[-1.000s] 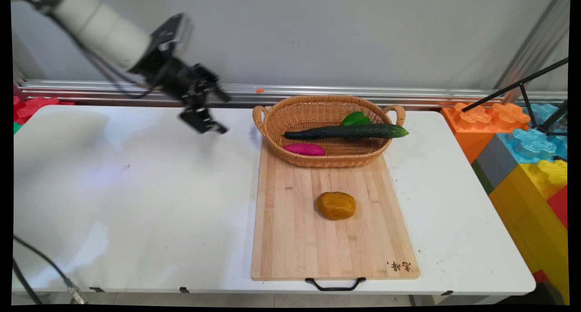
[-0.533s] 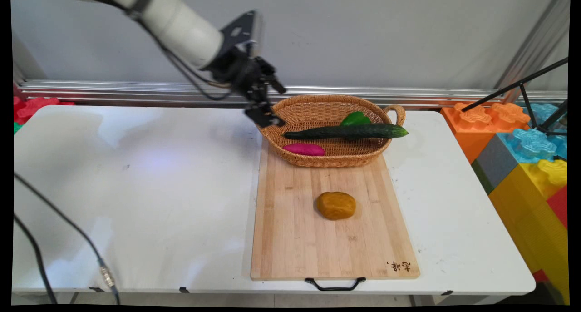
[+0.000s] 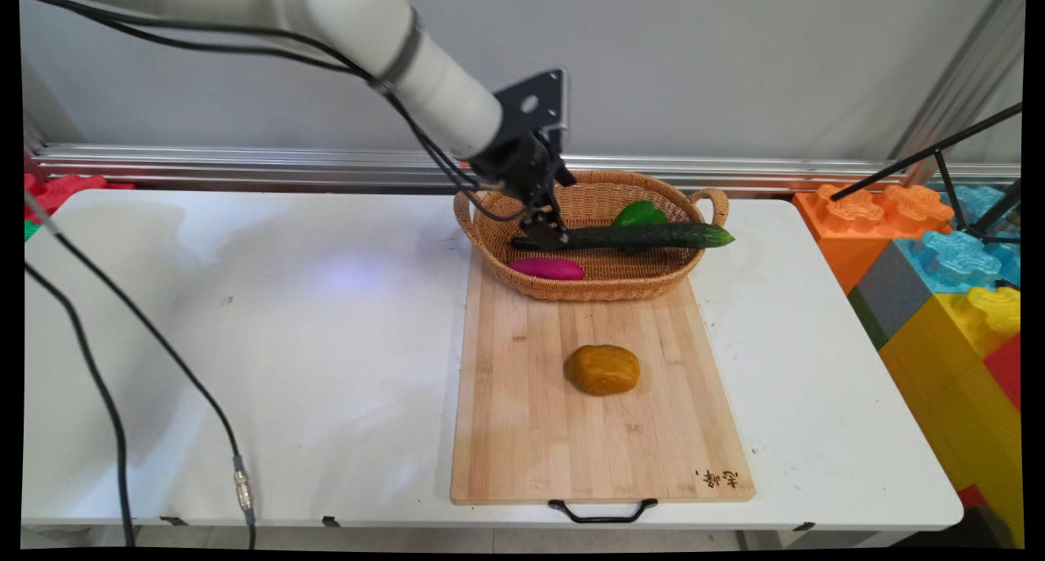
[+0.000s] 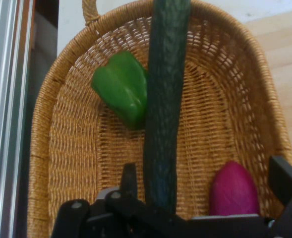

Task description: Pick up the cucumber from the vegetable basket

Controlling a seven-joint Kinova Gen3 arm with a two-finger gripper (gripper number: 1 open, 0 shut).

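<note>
Main view: the gripper [image 3: 545, 233] is still above the basket [image 3: 588, 291], over the left end of the cucumber [image 3: 653, 235].
Hand view: the gripper [image 4: 205, 174] looks along the cucumber [image 4: 163, 99], which runs up the middle of the picture.
Gripper: it is wide open and has hold of nothing. One finger is above and just beside the cucumber and the other is well off to the side, past the pink sweet potato [image 4: 233, 191]. No finger touches the cucumber.
Basket: it sits on the far end of the board [image 3: 531, 430]. It holds three things.
Cucumber: it lies long-ways across the basket, and its right tip sticks out over the rim.
Pepper: the green pepper [image 3: 639, 213] is behind the cucumber and touches it.
Sweet potato: it [image 3: 547, 268] lies at the near left of the basket floor, apart from the cucumber.
Board: a brown potato [image 3: 602, 370] sits alone in its middle, well apart from the basket.
Worktop: the white worktop [image 3: 245, 340] carries the board.
</note>
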